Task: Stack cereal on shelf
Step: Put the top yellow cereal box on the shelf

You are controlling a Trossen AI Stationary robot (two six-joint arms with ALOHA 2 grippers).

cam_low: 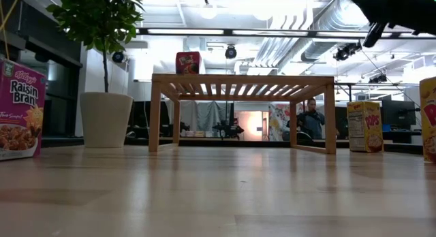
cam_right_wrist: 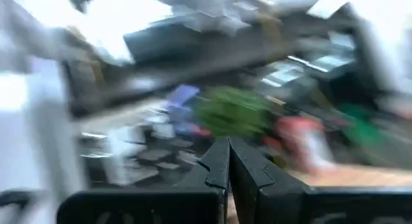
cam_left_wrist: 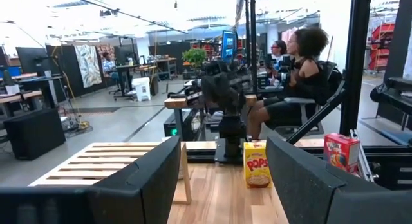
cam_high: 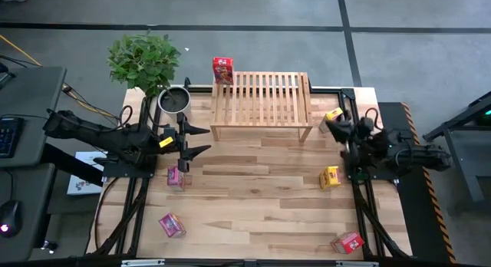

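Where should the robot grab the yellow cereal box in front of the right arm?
The yellow box stands upright and alone on the table. Best guess: come from above and pinch its two wide faces near the top. The right gripper is nearest.

A potted plant [cam_high: 146,64] stands at the table's [cam_high: 253,213] corner (people sit beyond).

shelf [cam_high: 261,98]: one cereal box [cam_high: 223,70] on its far-left corner | plant pot [cam_high: 173,100] left of shelf | five boxes on tabletop [cam_high: 261,213] around shelf
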